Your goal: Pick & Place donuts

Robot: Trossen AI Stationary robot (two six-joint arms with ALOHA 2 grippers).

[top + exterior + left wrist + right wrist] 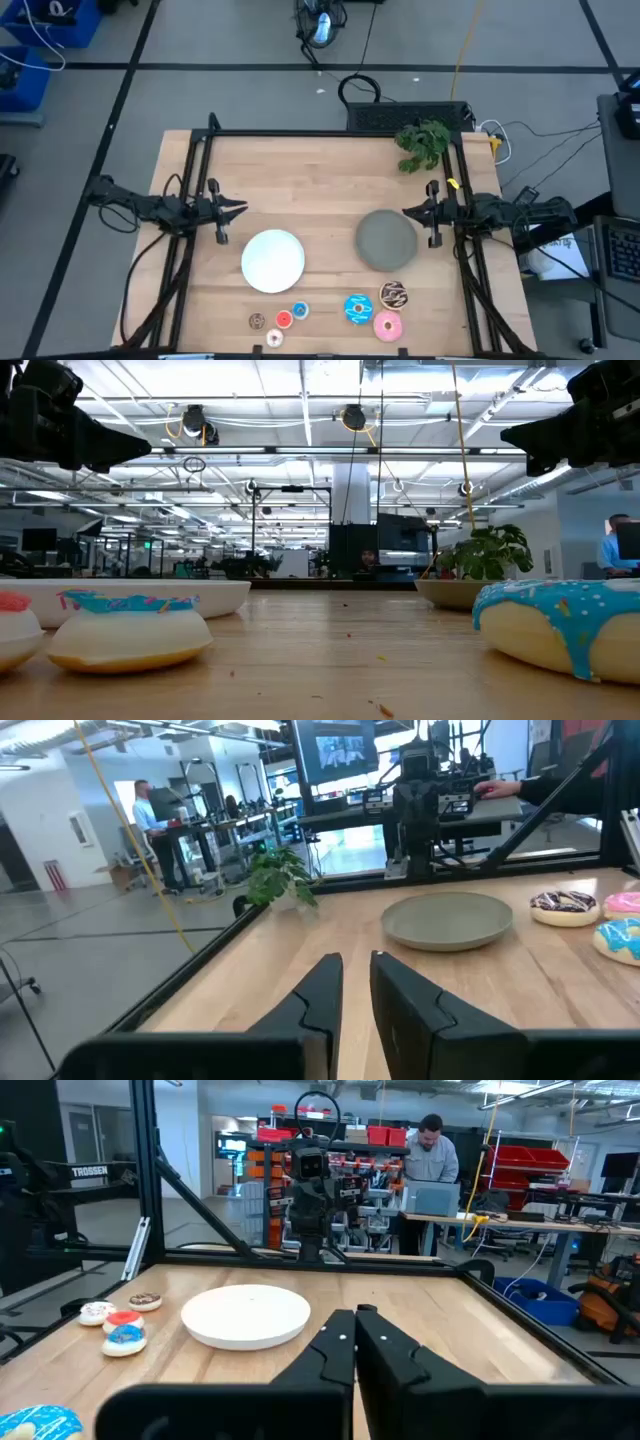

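Wooden table point(320, 170) centre bare; donuts point(358, 309) crowd near edge.

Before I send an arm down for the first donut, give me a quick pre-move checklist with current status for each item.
1. Left gripper empty, above the table's left side: ok; its fingers stand only slightly apart, so open them before the reach.
2. Right gripper empty, shut, by the grey plate: ok, must open too.
3. White plate bare: ok.
4. Grey plate bare: ok.
5. Donuts all near the front edge, off the plates: four small ones including the red donut, three larger including the large blue donut: ok.
6. Potted plant at the far corner, away from the donuts: ok.
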